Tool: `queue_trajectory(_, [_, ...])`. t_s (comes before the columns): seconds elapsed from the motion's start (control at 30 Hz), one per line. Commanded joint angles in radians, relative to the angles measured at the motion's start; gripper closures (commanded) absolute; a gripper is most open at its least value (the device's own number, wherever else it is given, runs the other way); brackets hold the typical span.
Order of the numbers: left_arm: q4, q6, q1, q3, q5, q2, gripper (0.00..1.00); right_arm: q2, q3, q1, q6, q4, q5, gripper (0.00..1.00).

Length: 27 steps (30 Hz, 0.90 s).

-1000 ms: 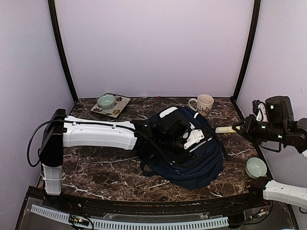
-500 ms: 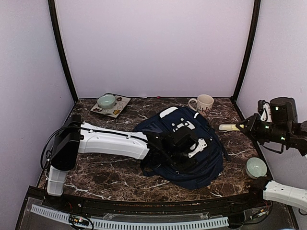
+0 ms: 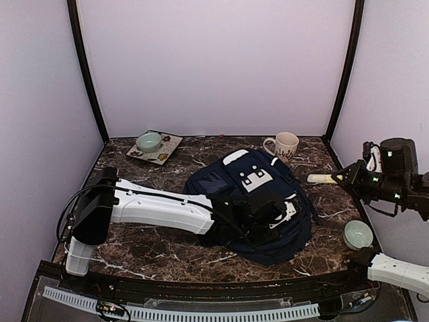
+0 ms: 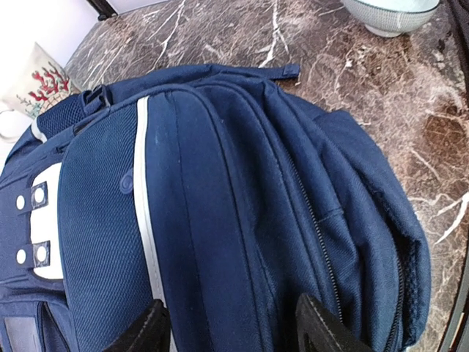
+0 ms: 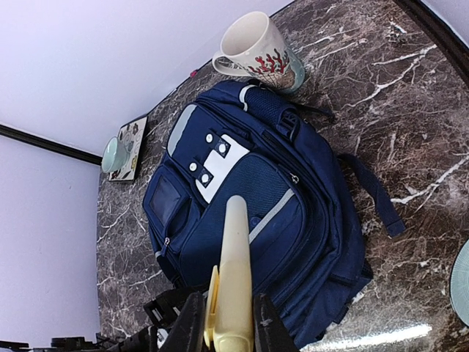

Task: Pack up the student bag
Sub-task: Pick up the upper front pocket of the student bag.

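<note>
A large navy-blue fabric backpack (image 5: 264, 183) lies flat mid-tabletop, its top just beside a white coral-print mug (image 5: 256, 45). The left arm (image 3: 157, 206) hangs its jaws spread wide over the bag's near side, gripping nothing. The right arm (image 3: 395, 178) has its jaws pinching a pale cream stick-shaped item (image 5: 234, 257) by one end. The zips look closed to me, so a pinch might only drag the bag over the smooth, white-veined brown marble tabletop (image 3: 147, 241) into the mug. Plain lilac walls surround it.
</note>
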Motion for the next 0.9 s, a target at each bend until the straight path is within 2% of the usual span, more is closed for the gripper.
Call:
queue_trajectory(0.0, [-0.041,-0.001,0.002,0.018,-0.071,0.011,0.4,-0.006,-0.003,-0.005,0.004,0.011,0.021,0.96])
queue_trajectory(0.07, [-0.051,-0.001,0.003,0.018,-0.091,0.017,0.42,-0.005,-0.002,-0.005,0.003,0.009,0.019,0.96])
queue_trajectory(0.17, [-0.055,0.01,0.002,0.016,-0.12,0.019,0.54,-0.003,-0.006,-0.005,0.006,0.012,0.014,0.96])
queue_trajectory(0.37, [-0.074,0.013,0.004,0.043,-0.115,0.005,0.98,-0.003,-0.012,-0.005,0.014,0.016,0.01,0.96])
queue_trajectory(0.6, [-0.051,-0.052,0.011,0.063,-0.106,-0.061,1.0,-0.015,-0.04,-0.006,0.045,0.041,0.002,0.96])
queue_trajectory(0.87, [-0.03,-0.211,0.051,0.108,-0.149,-0.157,1.0,0.02,-0.057,-0.005,0.083,0.139,-0.013,0.95])
